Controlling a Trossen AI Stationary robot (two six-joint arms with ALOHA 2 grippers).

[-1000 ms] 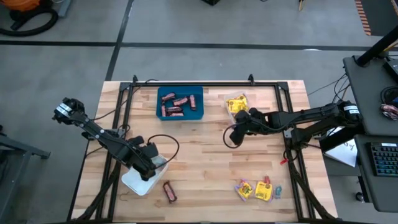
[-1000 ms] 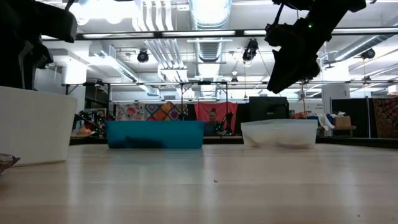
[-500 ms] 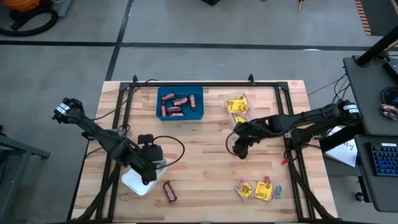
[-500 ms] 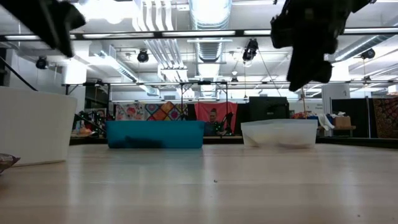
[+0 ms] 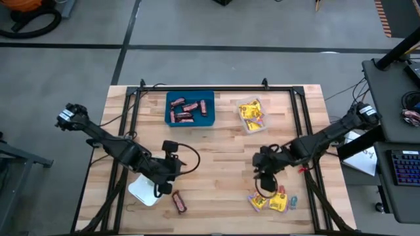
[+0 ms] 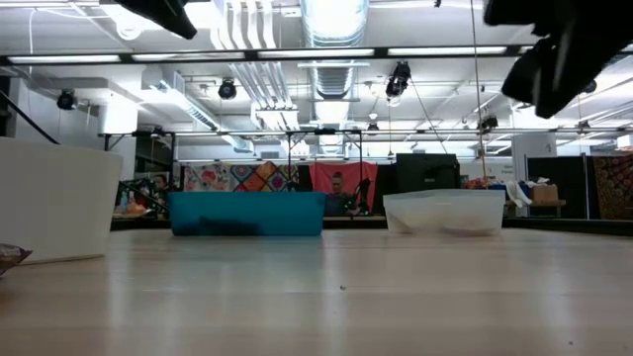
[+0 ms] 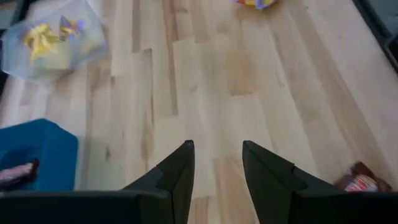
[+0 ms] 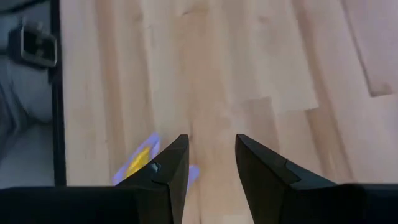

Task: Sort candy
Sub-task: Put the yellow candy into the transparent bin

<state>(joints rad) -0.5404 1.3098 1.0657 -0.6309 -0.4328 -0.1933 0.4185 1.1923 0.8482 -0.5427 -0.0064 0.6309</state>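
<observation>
A: anyone make out the brown-red bar point(image 7: 360, 182) in the left wrist view? edge chops it off

B: nope; yellow packet point(image 8: 138, 158) behind the right finger is blurred and half hidden; arms cut off up top in the low view

Candy point(image 5: 270, 199) scattered across table, trays

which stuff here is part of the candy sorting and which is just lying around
Job:
- brown-red mini bars in the blue tray
- loose mini bar
- yellow packets in the clear tray
- unsorted candy pile
- white tray

Lying about:
- keyboard
- papers
</observation>
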